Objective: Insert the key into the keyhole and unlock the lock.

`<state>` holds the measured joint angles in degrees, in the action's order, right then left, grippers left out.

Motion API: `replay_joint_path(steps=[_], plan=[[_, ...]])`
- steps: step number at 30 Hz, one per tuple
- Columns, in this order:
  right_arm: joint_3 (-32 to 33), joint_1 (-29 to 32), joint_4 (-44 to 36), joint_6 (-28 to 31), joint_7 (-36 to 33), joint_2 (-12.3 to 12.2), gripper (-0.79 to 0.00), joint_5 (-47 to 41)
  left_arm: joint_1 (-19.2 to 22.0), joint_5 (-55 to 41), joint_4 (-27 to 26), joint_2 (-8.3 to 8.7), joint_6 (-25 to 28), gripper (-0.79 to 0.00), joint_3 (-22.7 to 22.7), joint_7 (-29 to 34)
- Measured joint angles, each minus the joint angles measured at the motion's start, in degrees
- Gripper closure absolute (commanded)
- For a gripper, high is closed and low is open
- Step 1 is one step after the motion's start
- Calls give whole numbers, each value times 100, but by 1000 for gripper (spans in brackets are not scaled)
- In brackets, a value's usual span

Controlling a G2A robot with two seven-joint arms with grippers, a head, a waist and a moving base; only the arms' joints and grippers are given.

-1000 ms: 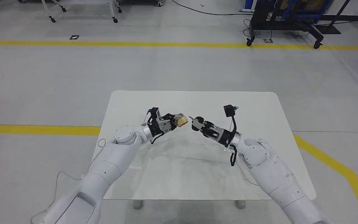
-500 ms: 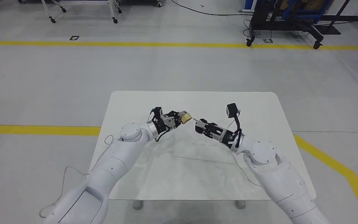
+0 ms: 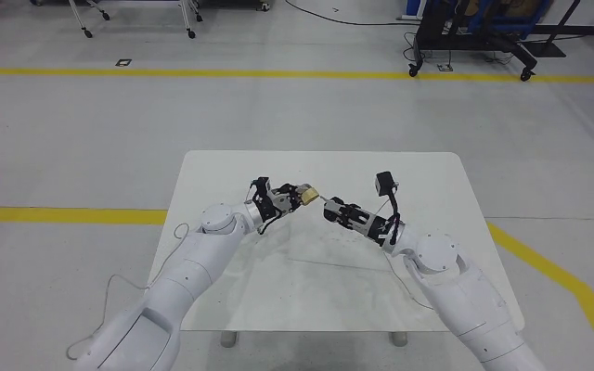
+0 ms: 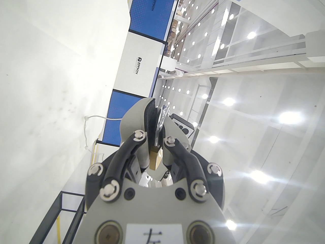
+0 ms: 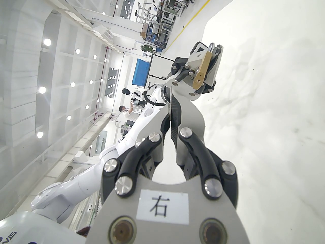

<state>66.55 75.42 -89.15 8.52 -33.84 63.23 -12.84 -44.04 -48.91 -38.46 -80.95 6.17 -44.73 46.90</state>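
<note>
A brass padlock (image 3: pixel 307 195) is held above the white table (image 3: pixel 408 176) with my left gripper (image 3: pixel 299 196) shut on it. In the left wrist view the fingers (image 4: pixel 134 118) clamp the shackle end and the brass body (image 4: pixel 155 159) points out past the fingertips. My right gripper (image 3: pixel 329 204) is shut on a thin metal key (image 3: pixel 322 198), whose tip sits just short of the lock. In the right wrist view the key (image 5: pixel 170 95) sticks out from between the pads, aimed a little to the side of the padlock (image 5: pixel 201 69) and its keyhole (image 5: pixel 196 80).
Both grippers hang over the middle of the table, well inside its edges. Bare tabletop (image 3: pixel 306 278) lies beneath and around them. Grey floor with yellow lines (image 3: pixel 83 214) surrounds the table.
Since a second ago both arms shifted, and the padlock moved slightly toward the key, narrowing the gap. Both arms have kept moving in the last half second.
</note>
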Motion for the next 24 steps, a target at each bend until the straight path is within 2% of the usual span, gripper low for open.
replay_joint_path(steps=[9, 13, 17, 24], plan=[[-98, 261, -291, -853, 969, 40, 0, 606, -225, 304, -435, 79, -108, 0, -219, -274], [-174, 289, -351, -810, 1021, 61, 0, 716, -285, 495, -549, 103, 15, 0, -310, -481], [-355, 278, -356, -791, 1348, 113, 0, 986, -386, 800, -753, 138, 272, 0, -402, -750], [-560, 180, -242, -727, 1622, 214, 0, 878, -541, 1143, -1045, 183, 212, 0, -511, -929]])
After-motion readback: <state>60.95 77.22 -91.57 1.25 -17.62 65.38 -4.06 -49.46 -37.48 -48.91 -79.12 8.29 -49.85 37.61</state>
